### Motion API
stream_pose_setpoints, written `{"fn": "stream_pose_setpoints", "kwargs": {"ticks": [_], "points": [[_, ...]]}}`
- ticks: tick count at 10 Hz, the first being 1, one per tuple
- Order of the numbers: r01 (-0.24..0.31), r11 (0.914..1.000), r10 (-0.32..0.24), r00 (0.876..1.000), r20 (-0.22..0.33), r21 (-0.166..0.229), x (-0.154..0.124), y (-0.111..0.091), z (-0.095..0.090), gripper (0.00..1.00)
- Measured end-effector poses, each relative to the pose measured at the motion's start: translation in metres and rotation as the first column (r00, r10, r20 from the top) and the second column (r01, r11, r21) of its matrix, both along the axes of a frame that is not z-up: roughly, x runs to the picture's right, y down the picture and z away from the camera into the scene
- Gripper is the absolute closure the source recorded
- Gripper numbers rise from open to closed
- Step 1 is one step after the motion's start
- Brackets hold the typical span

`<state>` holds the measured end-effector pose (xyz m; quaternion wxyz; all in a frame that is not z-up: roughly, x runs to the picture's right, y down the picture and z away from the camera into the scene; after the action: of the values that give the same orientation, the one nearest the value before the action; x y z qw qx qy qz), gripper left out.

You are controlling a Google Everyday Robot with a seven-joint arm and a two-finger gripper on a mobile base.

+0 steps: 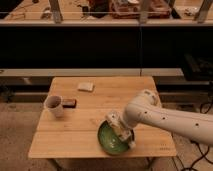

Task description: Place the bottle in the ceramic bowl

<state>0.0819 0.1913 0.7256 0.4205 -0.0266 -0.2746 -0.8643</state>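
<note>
The gripper (121,131) hangs over the ceramic bowl (111,140) near the wooden counter's (75,142) front edge, its jaws partly open (left half roomy, floor beyond)

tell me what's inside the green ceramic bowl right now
The end effector reaches over the ceramic bowl on its right side, with a pale object, likely the bottle, at its tip. The bowl's left interior shows only green rings; the arm covers the right part.

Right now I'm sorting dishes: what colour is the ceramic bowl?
Green ceramic bowl, camera view; gripper over its right side.
</note>
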Motion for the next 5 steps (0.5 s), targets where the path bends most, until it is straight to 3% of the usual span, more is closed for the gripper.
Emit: {"fn": "stream_pose_setpoints", "kwargs": {"ticks": [3, 5], "points": [[0.025, 0.9997, -0.025, 1.0, -0.01, -0.006, -0.009, 0.014, -0.001, 0.41], [0.044, 0.999, -0.044, 0.999, -0.009, 0.001, -0.021, 0.02, 0.015, 0.26]]}}
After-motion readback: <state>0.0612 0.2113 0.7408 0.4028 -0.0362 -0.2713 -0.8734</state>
